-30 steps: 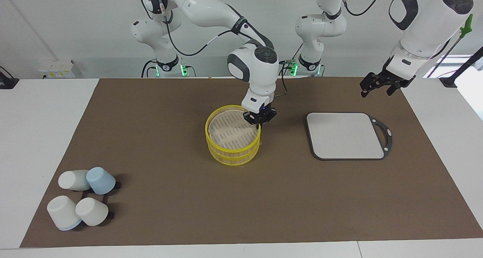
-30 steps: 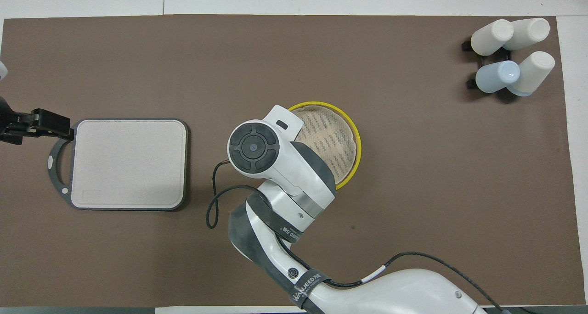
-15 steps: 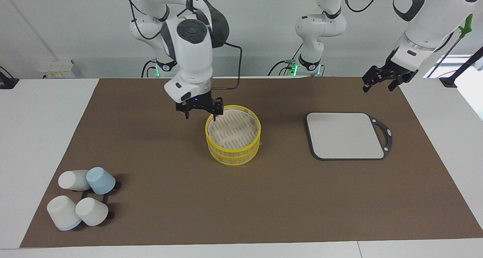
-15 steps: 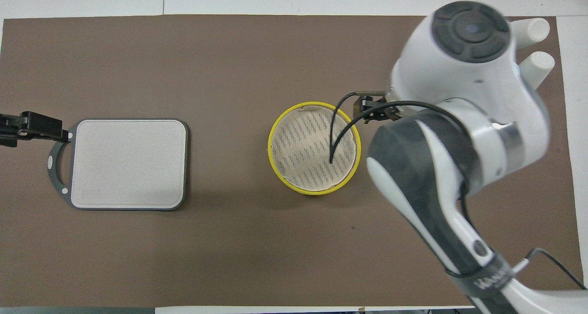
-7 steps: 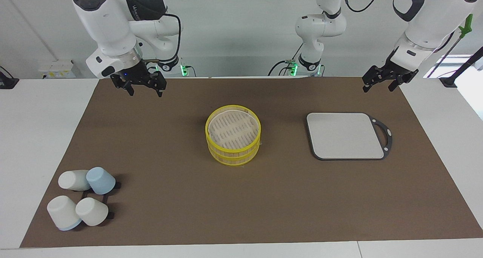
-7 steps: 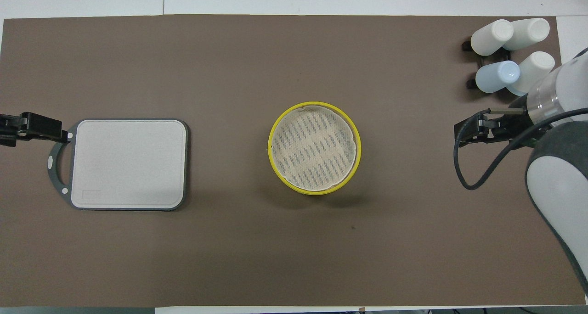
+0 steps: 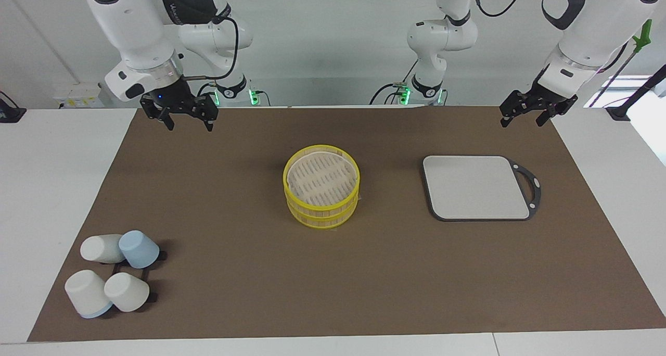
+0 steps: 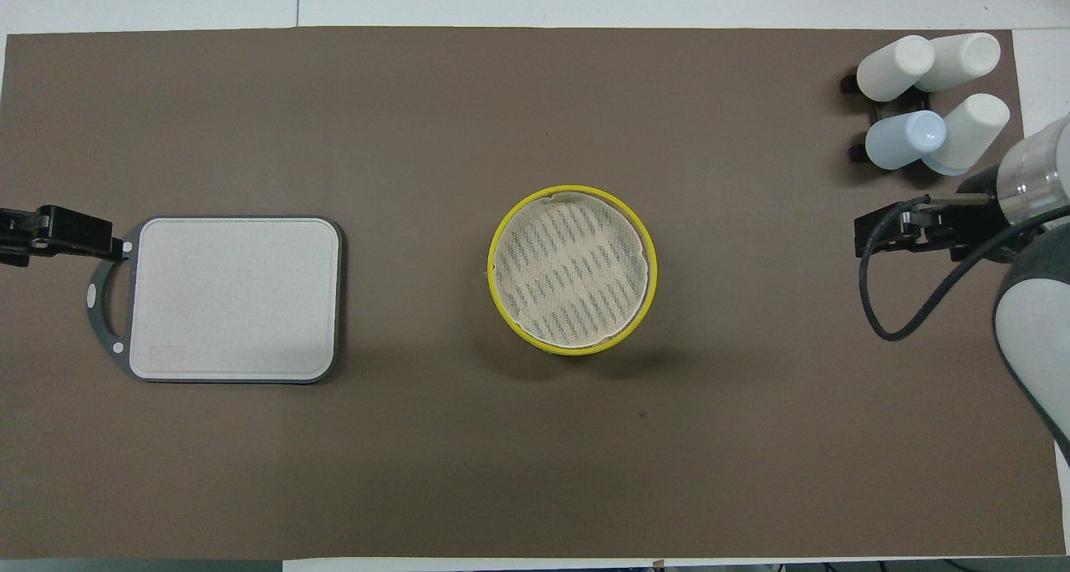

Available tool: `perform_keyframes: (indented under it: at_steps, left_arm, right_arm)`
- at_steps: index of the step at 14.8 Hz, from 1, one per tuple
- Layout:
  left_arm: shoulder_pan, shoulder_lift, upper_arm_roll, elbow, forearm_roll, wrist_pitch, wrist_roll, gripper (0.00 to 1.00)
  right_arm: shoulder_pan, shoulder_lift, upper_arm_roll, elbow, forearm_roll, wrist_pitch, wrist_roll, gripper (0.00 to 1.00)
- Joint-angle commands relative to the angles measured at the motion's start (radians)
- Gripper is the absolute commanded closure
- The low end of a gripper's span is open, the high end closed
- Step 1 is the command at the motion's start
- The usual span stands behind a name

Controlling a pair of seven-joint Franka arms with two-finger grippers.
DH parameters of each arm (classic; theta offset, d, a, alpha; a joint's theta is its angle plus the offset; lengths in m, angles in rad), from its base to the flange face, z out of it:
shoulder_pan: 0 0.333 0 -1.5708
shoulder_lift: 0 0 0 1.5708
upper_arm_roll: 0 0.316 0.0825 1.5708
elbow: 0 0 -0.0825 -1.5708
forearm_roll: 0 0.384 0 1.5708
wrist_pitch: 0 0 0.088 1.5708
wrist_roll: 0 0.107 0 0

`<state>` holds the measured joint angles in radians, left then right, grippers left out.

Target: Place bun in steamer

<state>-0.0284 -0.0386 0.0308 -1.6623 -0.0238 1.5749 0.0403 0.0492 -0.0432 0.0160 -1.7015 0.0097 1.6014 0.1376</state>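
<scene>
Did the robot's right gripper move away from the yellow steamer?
Yes. The right gripper left the steamer rim and now hangs over the mat toward the right arm's end of the table.

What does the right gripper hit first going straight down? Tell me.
Probably the bare brown mat: the right gripper points down over it, clear of the cups, though depth is uncertain.

A robot lab — two white arms [image 7: 140, 28] bolted at a white counter [image 7: 52, 189] with a brown mat [image 7: 250, 272], cables trailing, bare pale wall [image 7: 322, 43].
</scene>
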Motion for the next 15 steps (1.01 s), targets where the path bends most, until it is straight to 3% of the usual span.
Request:
perform_keyframes:
  at_steps: [1, 15]
  left_arm:
    - [0.008, -0.017, -0.005, -0.024, 0.015, 0.017, 0.018, 0.0]
    - [0.008, -0.015, -0.003, -0.022, 0.016, 0.019, 0.018, 0.0]
  right_arm:
    - [-0.037, -0.006, 0.009, -0.017, 0.003, 0.031, -0.055, 0.0]
    - [-0.049, -0.003, -0.01, -0.01, -0.005, 0.035, -0.062, 0.0]
